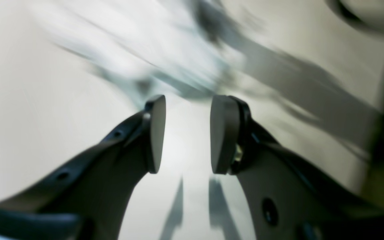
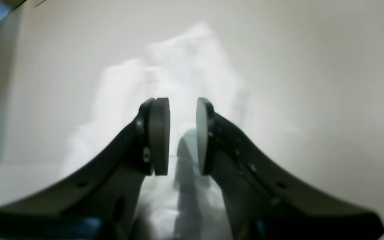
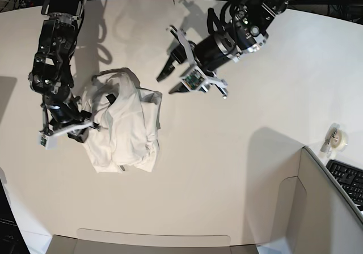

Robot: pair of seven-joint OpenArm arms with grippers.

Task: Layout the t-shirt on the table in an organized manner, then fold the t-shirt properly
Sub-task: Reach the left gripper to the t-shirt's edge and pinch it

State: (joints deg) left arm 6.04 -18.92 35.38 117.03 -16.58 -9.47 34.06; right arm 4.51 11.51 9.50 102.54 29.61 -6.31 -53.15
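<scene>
Tape roll [image 3: 334, 136] beside grey-white box panel [image 3: 326, 200]; black keyboard [image 3: 347, 179] at right edge.

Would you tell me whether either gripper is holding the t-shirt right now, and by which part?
Nothing is held. The left gripper is open above the table, and the right gripper hovers open over the crumpled t-shirt.

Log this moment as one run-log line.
t-shirt: crumpled on table | left gripper: open, empty, above table | right gripper: open, over shirt edge
</scene>
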